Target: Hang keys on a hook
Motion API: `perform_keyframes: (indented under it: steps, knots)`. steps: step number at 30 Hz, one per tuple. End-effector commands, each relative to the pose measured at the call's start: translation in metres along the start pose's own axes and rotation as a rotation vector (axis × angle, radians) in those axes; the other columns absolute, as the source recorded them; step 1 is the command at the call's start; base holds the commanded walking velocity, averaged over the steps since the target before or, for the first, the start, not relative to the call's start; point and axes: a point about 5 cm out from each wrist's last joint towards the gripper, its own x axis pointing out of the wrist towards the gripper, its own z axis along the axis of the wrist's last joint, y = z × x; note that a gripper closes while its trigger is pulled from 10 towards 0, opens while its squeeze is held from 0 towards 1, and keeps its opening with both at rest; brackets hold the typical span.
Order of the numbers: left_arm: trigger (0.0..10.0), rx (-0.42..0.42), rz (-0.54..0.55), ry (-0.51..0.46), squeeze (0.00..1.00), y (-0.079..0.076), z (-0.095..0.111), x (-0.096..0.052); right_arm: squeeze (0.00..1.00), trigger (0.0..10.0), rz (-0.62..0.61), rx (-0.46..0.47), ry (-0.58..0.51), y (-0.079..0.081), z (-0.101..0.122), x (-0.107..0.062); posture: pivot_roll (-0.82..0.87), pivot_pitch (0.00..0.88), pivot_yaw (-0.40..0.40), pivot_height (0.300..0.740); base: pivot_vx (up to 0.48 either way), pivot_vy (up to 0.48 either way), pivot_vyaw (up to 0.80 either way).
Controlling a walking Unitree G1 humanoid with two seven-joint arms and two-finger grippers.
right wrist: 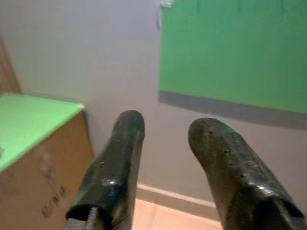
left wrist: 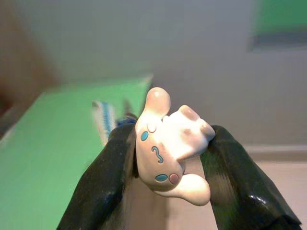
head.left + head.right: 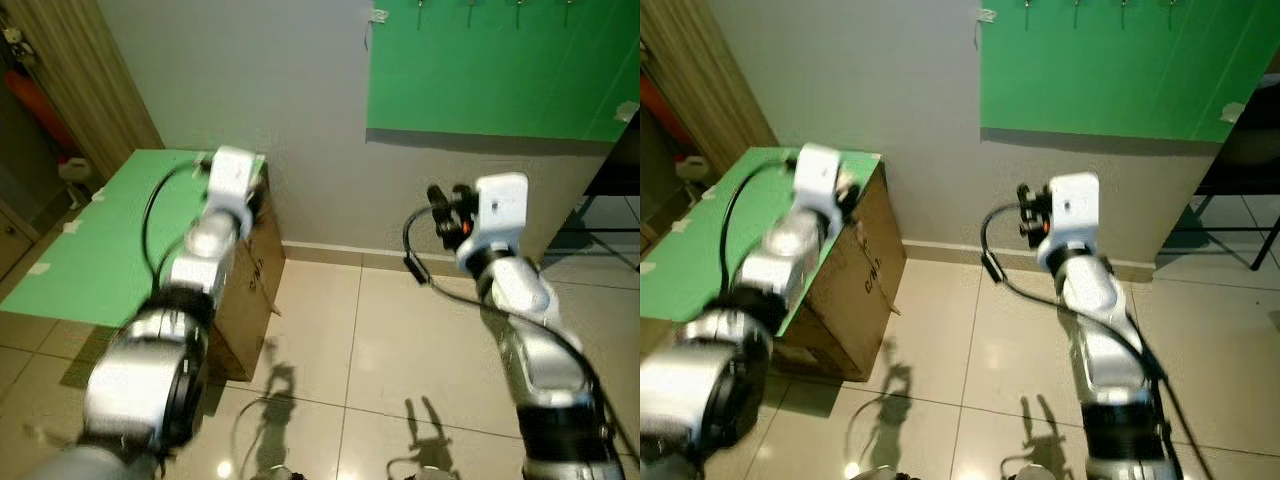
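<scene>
A: The left gripper has its two black fingers closed onto a white cartoon-dog charm, which I take to be the fob of the keys. A striped strap and something dark and metallic trail behind the charm, too blurred to read as key blades. So the task's thing is in that claw, held up over the right edge of the green-topped cardboard box on the left of the scene.

B: And the other arm?

A: The right gripper is raised at mid-scene with its fingers parted and nothing between them.

B: Where do the hooks lie from the keys?

A: Up, far and to the right. A row of small hooks runs along the top of the green panel on the far wall, at the upper edge of the head views. The left gripper is low and left of the panel's left edge, with bare grey wall straight ahead of it.

B: So the empty arm is the nearer one.

A: Yes, the right gripper sits almost under the panel, while the loaded one is well off to its left. I judge the coming move turns on that offset: the left arm will bring the keys rightward to the open right gripper, to hand them over.

B: How does the charm lie?

A: Crosswise between the fingers, its long axis tilted. I cannot see any ring or loop, so which part would meet a hook is unclear.
</scene>
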Motion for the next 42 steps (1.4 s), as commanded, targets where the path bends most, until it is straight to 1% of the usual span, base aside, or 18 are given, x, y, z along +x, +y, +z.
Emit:
perform_keyframes:
  steps: [1,3,6,9,14,21,27,28,29,30,31,33,35,36,37,39,40,42]
  knots:
    - [10.0,0.010,0.073,-0.031,0.00,0.004,-0.001,-0.003,1.00,10.0,-0.030,-0.035,-0.026,0.000,-0.004,-0.002,-0.17,0.000,0.095,0.740,0.000,0.000,0.00]
    - [10.0,0.036,0.086,-0.041,0.00,0.002,-0.014,-0.011,1.00,10.0,-0.086,-0.004,0.004,-0.007,-0.023,-0.010,-0.16,0.000,0.091,0.740,0.000,0.000,0.00]
    - [10.0,0.006,0.008,0.009,0.00,-0.007,-0.045,-0.021,1.00,10.0,-0.115,0.070,0.069,-0.009,-0.049,-0.022,-0.15,0.000,0.090,0.740,0.000,0.000,0.00]
    - [10.0,0.028,-0.025,0.075,0.00,-0.008,-0.071,-0.030,1.00,10.0,-0.071,0.025,0.112,0.000,-0.068,-0.030,-0.15,0.000,0.094,0.740,0.000,0.000,0.00]
    - [10.0,0.030,-0.076,0.182,0.00,-0.018,-0.104,-0.045,1.00,10.0,-0.083,0.062,0.249,0.004,-0.115,-0.044,-0.16,0.000,0.095,0.740,0.000,0.000,0.00]
    - [10.0,0.000,-0.104,0.172,0.00,-0.029,-0.103,-0.045,1.00,10.0,-0.093,0.060,0.222,0.004,-0.113,-0.042,-0.18,0.000,0.102,0.740,0.000,0.000,0.00]
    - [10.0,0.024,-0.138,0.139,0.00,-0.028,-0.091,-0.039,1.00,10.0,-0.079,0.063,0.217,0.003,-0.118,-0.041,-0.18,0.000,0.104,0.740,0.000,0.000,0.00]
    - [10.0,0.029,-0.171,0.141,0.00,-0.028,-0.088,-0.037,1.00,10.0,-0.048,0.064,0.210,0.004,-0.115,-0.041,-0.18,0.000,0.106,0.740,0.000,0.000,0.00]
    - [10.0,0.058,-0.309,0.129,0.00,-0.036,-0.077,-0.033,1.00,10.0,0.033,0.067,0.182,0.007,-0.104,-0.037,-0.18,0.000,0.106,0.740,0.000,0.000,0.00]
    - [10.0,0.058,-0.309,0.129,0.00,-0.036,-0.077,-0.033,1.00,10.0,0.033,0.067,0.182,0.007,-0.104,-0.037,-0.18,0.000,0.106,0.740,0.000,0.000,0.00]
    - [10.0,0.073,-0.435,0.136,0.00,-0.041,-0.066,-0.028,0.00,10.0,0.107,0.068,0.177,0.008,-0.094,-0.032,-0.18,0.000,0.105,0.740,0.000,0.000,0.00]
    - [10.0,0.072,-0.491,0.137,0.00,-0.041,-0.057,-0.025,0.00,10.0,0.157,0.066,0.172,0.008,-0.086,-0.028,-0.17,0.000,0.105,0.740,0.000,0.000,0.00]
    - [10.0,0.048,-0.594,0.110,0.00,-0.033,-0.026,-0.014,0.00,10.0,0.299,0.051,0.150,0.006,-0.063,-0.017,-0.18,0.000,0.104,0.740,0.000,0.000,0.00]
    - [10.0,0.048,-0.594,0.110,0.00,-0.033,-0.026,-0.014,0.00,10.0,0.299,0.051,0.150,0.006,-0.063,-0.017,-0.18,0.000,0.104,0.740,0.000,0.000,0.00]
    - [10.0,0.046,-0.681,0.068,0.00,-0.030,0.001,-0.008,0.00,10.0,0.402,0.013,0.142,0.005,-0.047,-0.012,-0.18,0.000,0.099,0.740,0.000,0.000,0.00]
    - [10.0,0.053,-0.775,0.043,0.00,-0.028,0.019,-0.007,0.00,10.0,0.467,-0.024,0.144,0.003,-0.035,-0.009,-0.18,0.000,0.097,0.740,0.000,0.000,0.00]
    - [10.0,0.040,-0.845,0.001,0.00,-0.025,0.041,-0.005,0.00,10.0,0.532,-0.048,0.133,0.002,-0.021,-0.005,-0.18,0.000,0.094,0.740,0.000,0.000,0.00]
    - [10.0,0.033,-0.885,-0.020,0.00,-0.024,0.052,-0.006,0.00,10.0,0.558,-0.061,0.127,0.002,-0.015,-0.003,-0.18,0.000,0.093,0.740,0.000,0.000,0.00]
